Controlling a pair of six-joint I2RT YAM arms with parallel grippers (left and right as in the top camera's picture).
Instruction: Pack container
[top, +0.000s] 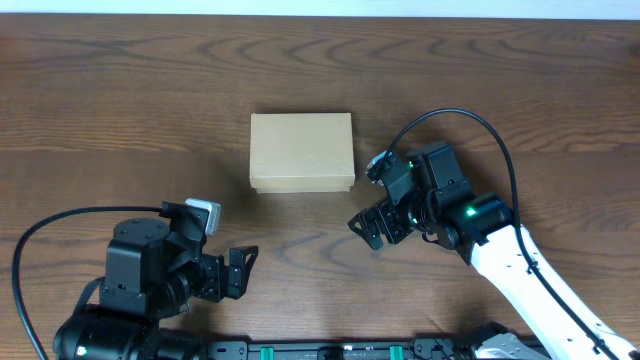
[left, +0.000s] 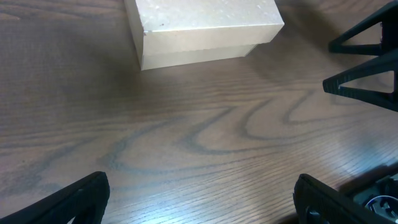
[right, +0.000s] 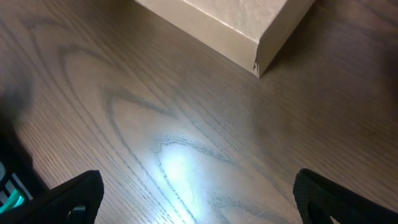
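The container (top: 302, 151) is a small tan cardboard box with its lid closed, lying flat on the wooden table at the centre. It also shows at the top of the left wrist view (left: 199, 31) and of the right wrist view (right: 239, 25). My left gripper (top: 237, 272) is open and empty, raised at the front left, pointing toward the box from some way off. My right gripper (top: 368, 226) is open and empty, just below and right of the box's front right corner. Neither gripper touches the box.
The dark wooden table (top: 130, 100) stretches all round the box. The right gripper's black fingers (left: 367, 68) show at the right edge of the left wrist view. A black rail (top: 340, 350) runs along the front edge.
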